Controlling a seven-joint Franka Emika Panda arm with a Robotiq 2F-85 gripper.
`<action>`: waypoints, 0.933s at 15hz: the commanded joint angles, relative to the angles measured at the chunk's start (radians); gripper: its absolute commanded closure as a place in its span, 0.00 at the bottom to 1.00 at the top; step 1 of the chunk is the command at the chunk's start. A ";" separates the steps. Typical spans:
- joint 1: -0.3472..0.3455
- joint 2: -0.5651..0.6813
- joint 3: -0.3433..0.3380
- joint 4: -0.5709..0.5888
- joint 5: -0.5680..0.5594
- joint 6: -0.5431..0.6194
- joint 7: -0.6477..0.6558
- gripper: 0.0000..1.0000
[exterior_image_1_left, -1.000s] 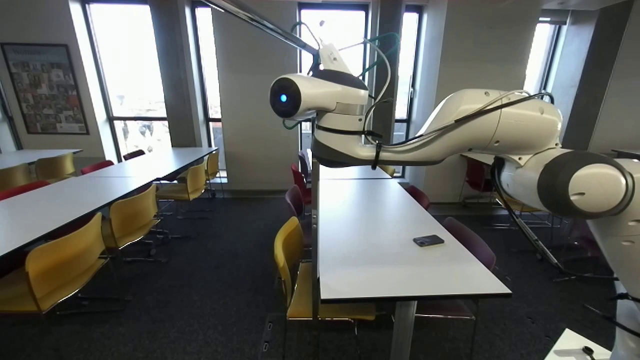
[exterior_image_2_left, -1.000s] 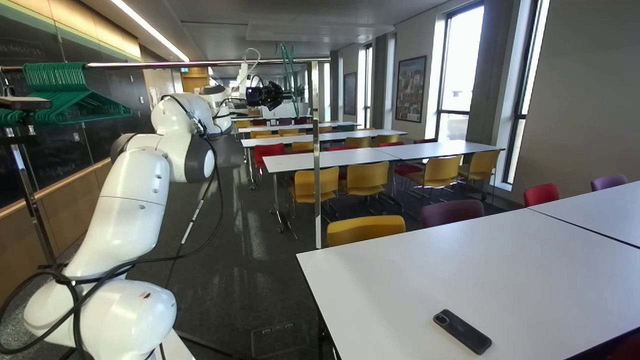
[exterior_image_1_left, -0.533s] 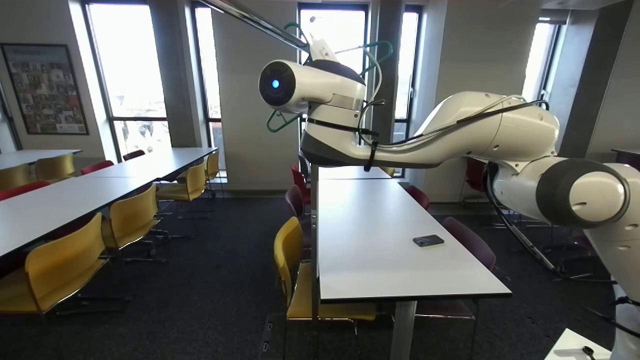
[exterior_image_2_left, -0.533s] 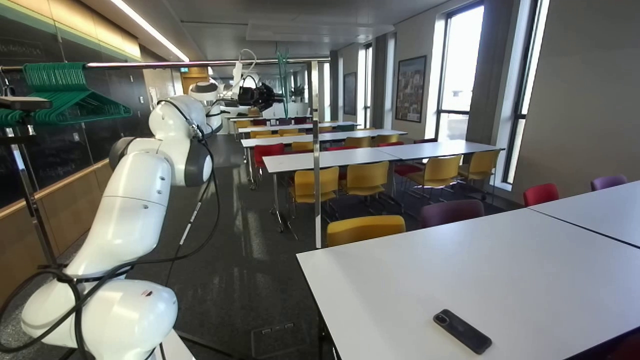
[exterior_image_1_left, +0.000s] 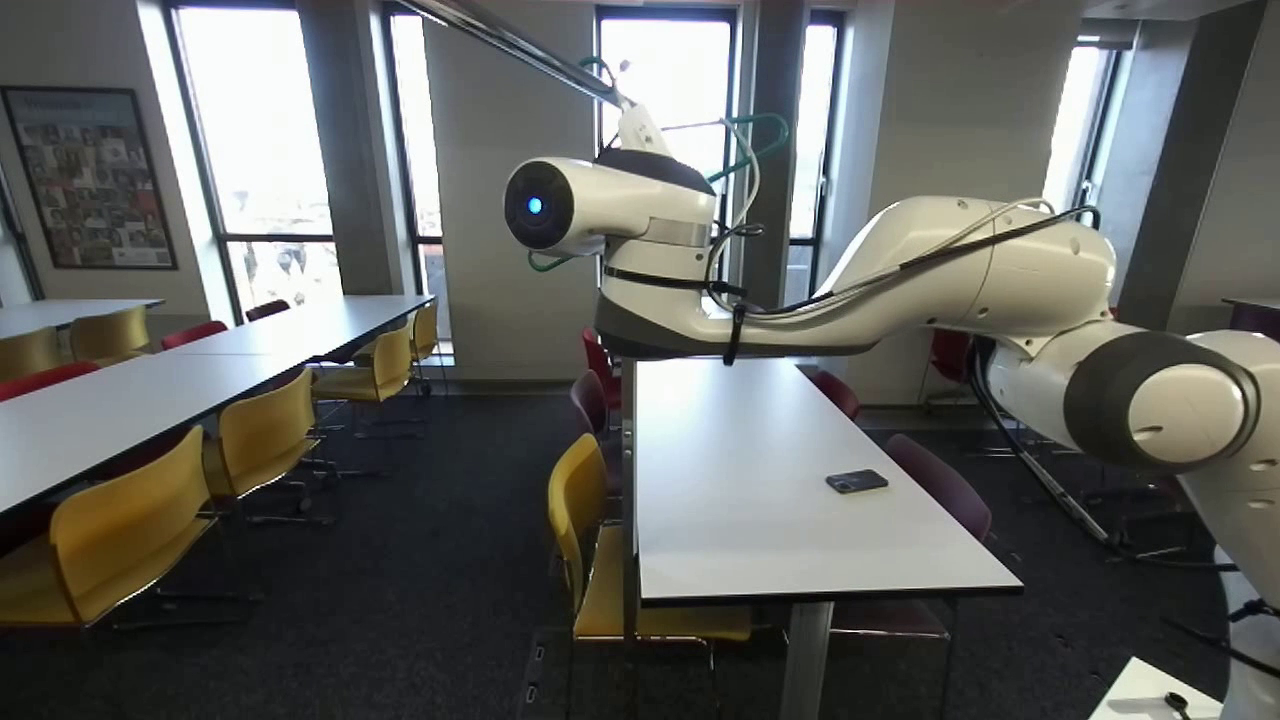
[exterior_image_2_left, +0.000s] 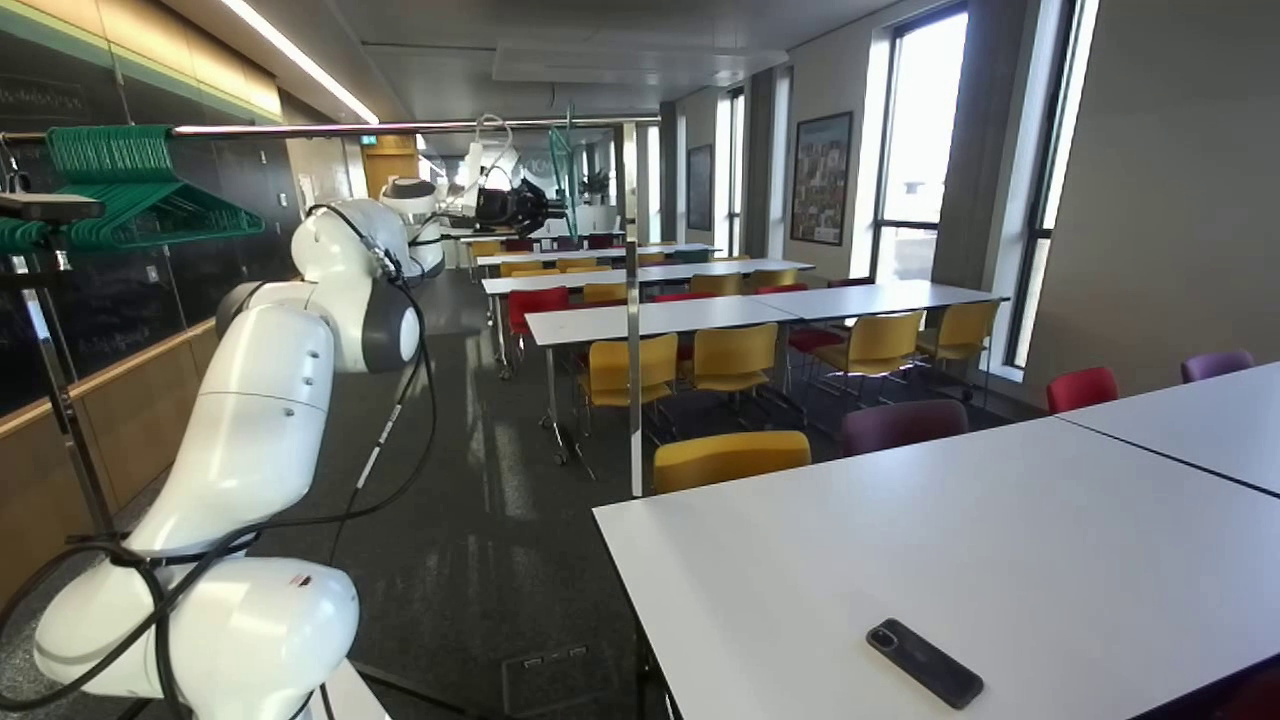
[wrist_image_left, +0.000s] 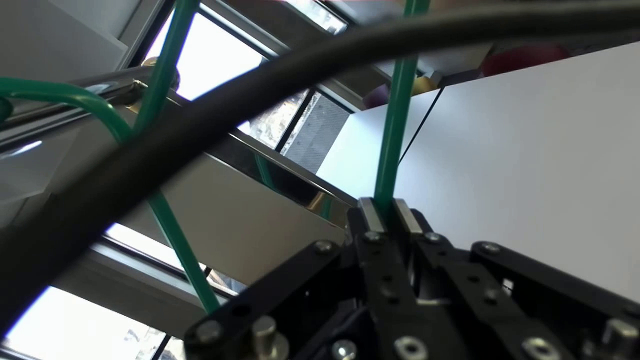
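Observation:
My gripper (wrist_image_left: 385, 212) is shut on one bar of a green hanger (wrist_image_left: 395, 135) in the wrist view; the bar runs upward from between the fingertips. The hanger's curved hook (wrist_image_left: 60, 90) lies at the upper left, beside the chrome rail (wrist_image_left: 25, 122). In an exterior view the gripper (exterior_image_2_left: 562, 208) points right, and the thin hanger (exterior_image_2_left: 563, 165) stands edge-on just below the rail (exterior_image_2_left: 330, 128). The arm hides most of the hanger in an exterior view, where a green corner (exterior_image_1_left: 785, 130) shows. Whether the hook bears on the rail I cannot tell.
Several green hangers (exterior_image_2_left: 110, 155) hang at the rail's far left. A chrome post (exterior_image_2_left: 634, 350) supports its right end. A white table (exterior_image_2_left: 800, 560) bears a dark phone (exterior_image_2_left: 925, 662). A black cable (wrist_image_left: 280, 75) crosses the wrist view. Yellow chairs (exterior_image_1_left: 575, 500) stand beside the table.
In an exterior view the arm's wrist and the gripped hanger have shifted left, rising a little and then sinking. The hook now sits lower at the rail. The grip is unchanged.

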 joint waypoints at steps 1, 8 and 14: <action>0.031 -0.015 -0.052 -0.045 0.029 0.024 0.016 0.97; 0.017 -0.026 -0.026 -0.141 0.027 0.004 0.141 0.97; 0.001 -0.053 0.022 -0.188 0.108 0.015 0.356 0.40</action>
